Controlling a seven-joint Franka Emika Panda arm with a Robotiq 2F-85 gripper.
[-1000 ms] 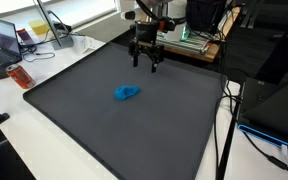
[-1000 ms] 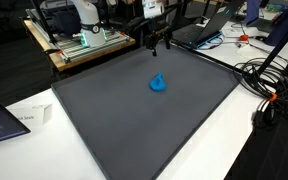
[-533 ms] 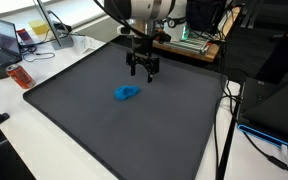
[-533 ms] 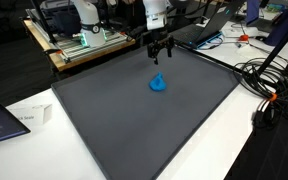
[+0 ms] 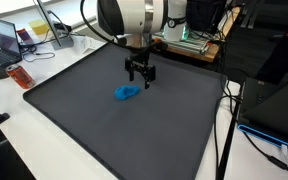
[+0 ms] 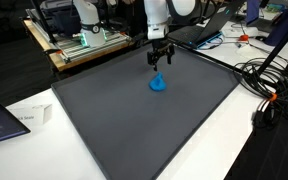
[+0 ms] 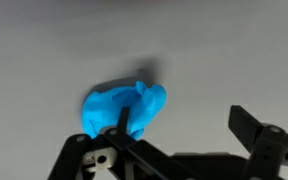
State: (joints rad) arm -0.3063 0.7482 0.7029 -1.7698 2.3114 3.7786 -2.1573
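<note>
A small crumpled blue object point(image 5: 127, 93) lies on the dark grey mat point(image 5: 104, 130); it also shows in the other exterior view point(image 6: 158, 84) and in the wrist view point(image 7: 124, 107). My gripper point(image 5: 139, 79) hangs open just above and slightly behind it in both exterior views point(image 6: 160, 63). In the wrist view my gripper point(image 7: 184, 122) is open and empty, with its left finger point(image 7: 124, 120) over the blue object's edge and the right finger point(image 7: 249, 128) over bare mat.
Laptops point(image 5: 6, 40) and an orange item point(image 5: 19, 76) sit on the white table beside the mat. Equipment and cables point(image 6: 269, 85) lie along the mat's far and side edges. A white box point(image 6: 32, 116) sits near a mat corner.
My gripper has moved down and forward from the mat's far edge to just above the blue object. It stayed open. The blue object has not moved.
</note>
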